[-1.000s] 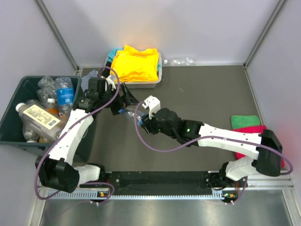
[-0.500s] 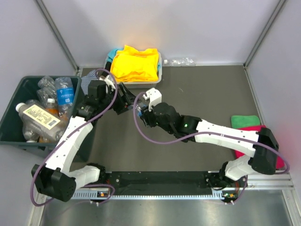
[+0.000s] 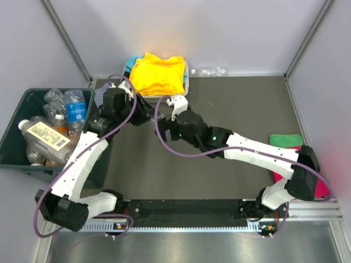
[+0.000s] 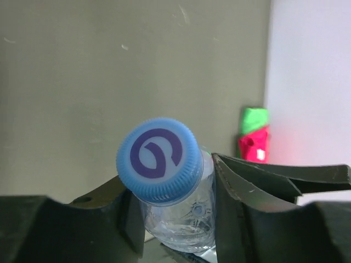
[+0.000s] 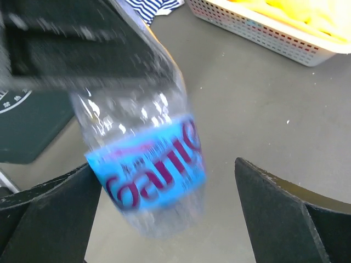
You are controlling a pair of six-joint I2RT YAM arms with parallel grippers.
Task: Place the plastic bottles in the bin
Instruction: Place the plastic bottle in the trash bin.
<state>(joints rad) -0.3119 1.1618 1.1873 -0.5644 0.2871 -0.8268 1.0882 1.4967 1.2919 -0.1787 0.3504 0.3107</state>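
Overhead, the bench (image 3: 230, 109) carries a deep green bin (image 3: 12, 143) at its left edge, holding a heap of bottles (image 3: 74, 112). A white tray (image 3: 164, 98) of yellow cloth (image 3: 159, 74) stands at the back. A green cloth (image 3: 285, 141) and a red cloth (image 3: 323, 186) lie by the right wall, and a stray bottle (image 3: 213, 71) lies against the rear wall. The widest open stretch of bench runs right of centre, closed in by walls behind and to the right. Both arms meet near the tray's front edge, and their wrists hide most of the held bottle (image 5: 148, 175) from above. Only the wrist views show it clearly. It hangs above the bench, outside the bin. The left jaws are clamped on its neck just below the blue cap (image 4: 159, 159), with its body foreshortened behind the cap. The right jaws stand wide apart either side of its blue label, which is blurred, and a dark smeared shape covers its upper part.
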